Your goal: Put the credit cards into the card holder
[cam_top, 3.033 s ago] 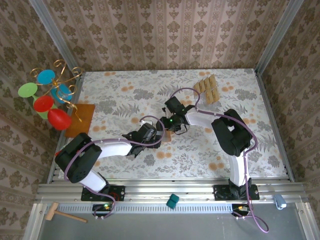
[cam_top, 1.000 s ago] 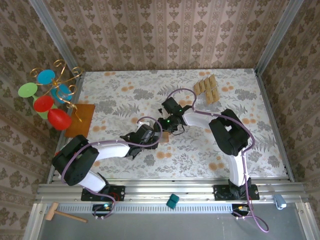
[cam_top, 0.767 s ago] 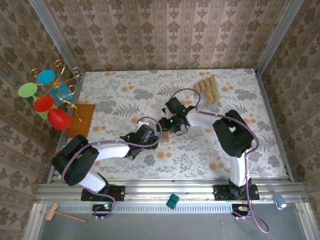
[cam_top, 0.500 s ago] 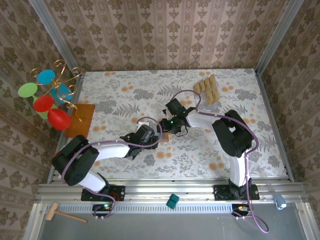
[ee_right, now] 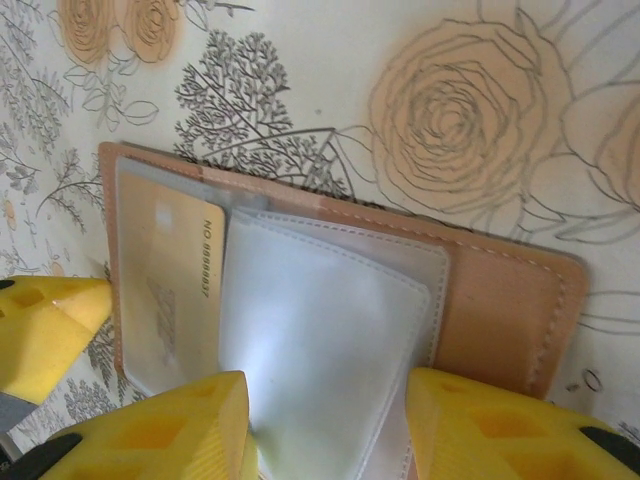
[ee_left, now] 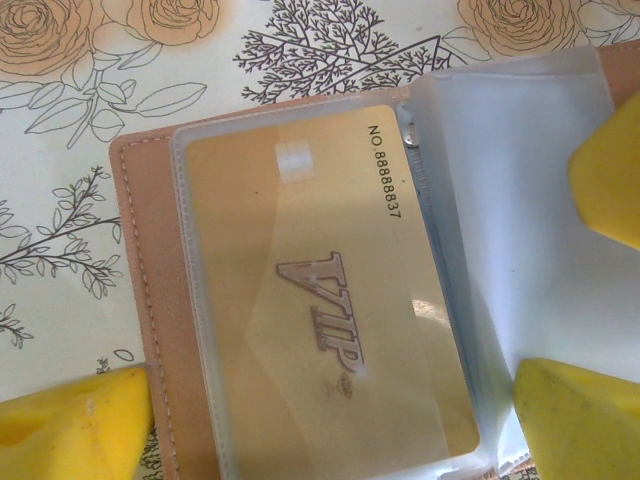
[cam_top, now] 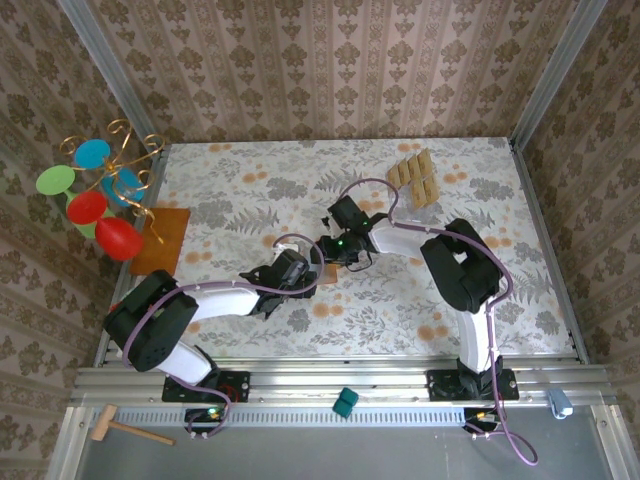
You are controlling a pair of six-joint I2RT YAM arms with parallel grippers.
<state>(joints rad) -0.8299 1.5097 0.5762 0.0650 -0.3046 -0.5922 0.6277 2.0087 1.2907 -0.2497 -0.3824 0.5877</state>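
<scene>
L claw [ee_left: 330, 415]: jaws wide open, set down astride the wallet [ee_left: 140, 300]. One yellow finger [ee_left: 80, 420] is at its left edge, the other on a clear sleeve [ee_left: 520, 200]. Not gripping anything.

R claw [ee_right: 325, 425]: jaws abt half apart w/ that sleeve leaf between them. I'm not squeezing it, at most just touching. One R fingertip pokes into L cam view, upper right.

Wallet lies open, flat on the table [cam_top: 400, 300], mid-table betw. both wrists. One gold card [ee_left: 320, 300], marked VIP, sits inside the left-hand sleeve.

Other cards [cam_top: 414, 177] lie in a row at far right of table, well apart from wallet. Orange mat [cam_top: 160, 240] at left edge, next to a wire stand [cam_top: 95, 190] w/ coloured discs.
</scene>
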